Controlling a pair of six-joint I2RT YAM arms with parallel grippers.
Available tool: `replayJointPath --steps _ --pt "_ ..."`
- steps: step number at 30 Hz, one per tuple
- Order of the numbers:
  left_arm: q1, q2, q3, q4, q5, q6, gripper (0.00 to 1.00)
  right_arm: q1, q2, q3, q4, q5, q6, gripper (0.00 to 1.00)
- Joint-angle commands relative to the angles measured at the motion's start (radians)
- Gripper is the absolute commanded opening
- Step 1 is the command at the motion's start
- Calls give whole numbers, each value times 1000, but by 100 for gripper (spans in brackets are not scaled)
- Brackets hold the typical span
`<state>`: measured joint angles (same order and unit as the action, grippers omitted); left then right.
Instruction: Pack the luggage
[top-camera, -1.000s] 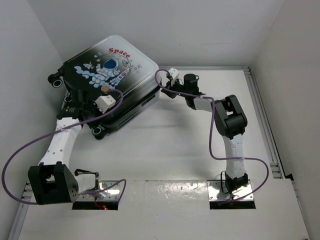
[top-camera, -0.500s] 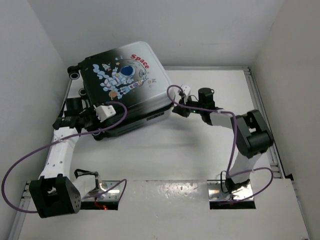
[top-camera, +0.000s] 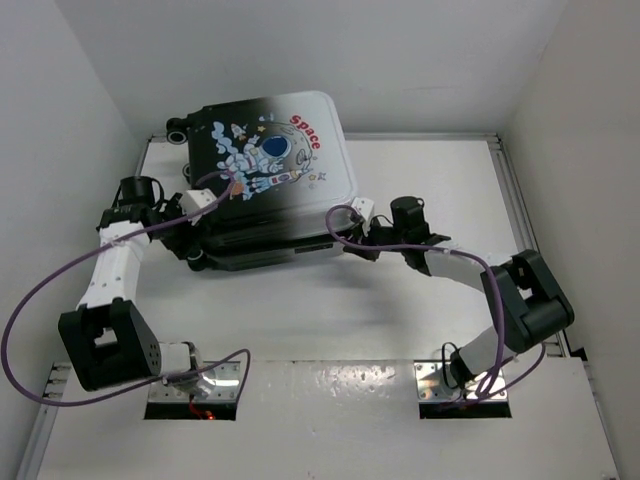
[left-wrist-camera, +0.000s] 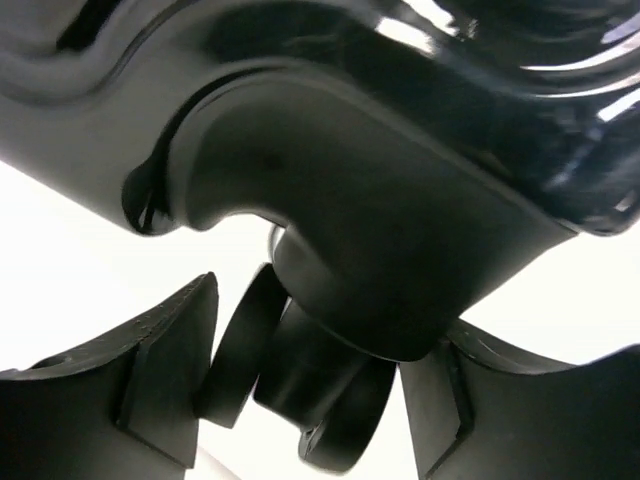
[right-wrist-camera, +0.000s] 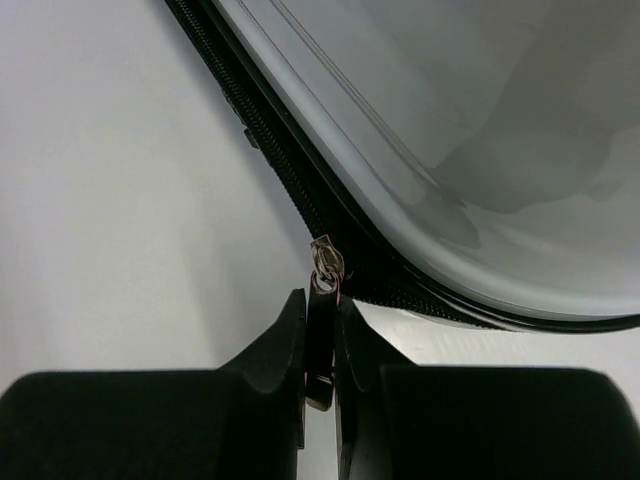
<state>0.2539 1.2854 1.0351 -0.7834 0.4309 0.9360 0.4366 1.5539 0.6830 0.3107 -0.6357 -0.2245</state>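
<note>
One suitcase (top-camera: 270, 160), one zipper pull (right-wrist-camera: 326, 262), two arms (top-camera: 112, 272), two purple cables (top-camera: 40, 300). Two grippers: left gripper (left-wrist-camera: 310, 400), right gripper (right-wrist-camera: 320, 325). Casters (top-camera: 178, 127): two seen from above, possibly more hidden.

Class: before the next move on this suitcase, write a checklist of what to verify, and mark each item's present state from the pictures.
1. Right gripper clamped on the small metal zipper pull: ok.
2. Left gripper straddles the black caster wheel: ok.
3. Left gripper's hold on that caster firm: cannot tell.
4. White-to-black hard-shell suitcase with astronaut print lying flat, shells together in the top view: ok.
5. Zip run fully shut: cannot tell.
</note>
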Motion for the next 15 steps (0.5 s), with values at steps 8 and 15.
replayJointPath --steps 8,15 --pt "53 161 51 415 -262 -535 51 -202 -22 82 -142 -36 -65 0" --pt "42 296 138 441 -495 -569 26 -381 178 277 -78 100 -133 0"
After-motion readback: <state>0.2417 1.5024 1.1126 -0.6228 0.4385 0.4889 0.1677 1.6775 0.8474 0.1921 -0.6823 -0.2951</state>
